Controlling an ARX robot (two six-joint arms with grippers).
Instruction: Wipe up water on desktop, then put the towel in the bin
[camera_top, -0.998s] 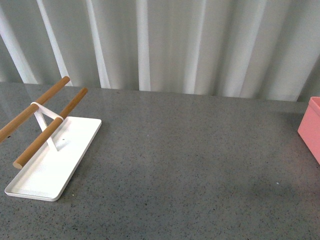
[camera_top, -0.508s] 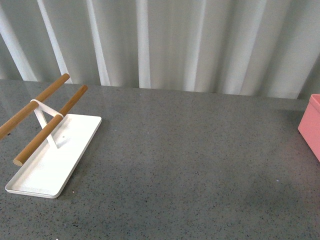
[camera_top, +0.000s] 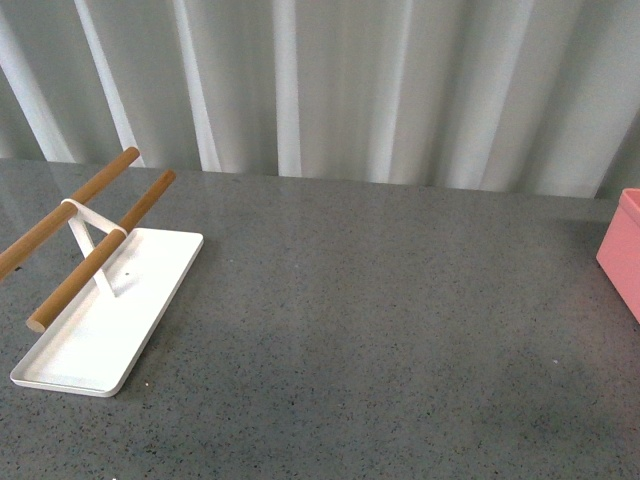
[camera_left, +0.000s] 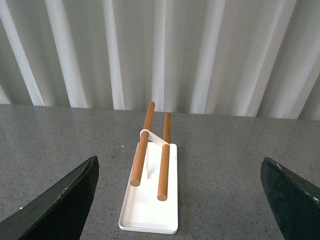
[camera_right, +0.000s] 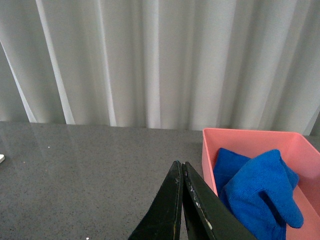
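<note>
So the blue towel sits in the pink bin; right gripper pinched empty, left gripper spread wide — job looks finished, just retract.

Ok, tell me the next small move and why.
Probably none beyond pulling the right pincer back to rest: the towel already lies bunched inside the bin, the right pincer is shut and empty, and no water shows on the desktop.

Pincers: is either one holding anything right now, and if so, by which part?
Nothing is held. The right pincer is shut on nothing, the left pincer is wide open, and the towel lies crumpled in the bin.
</note>
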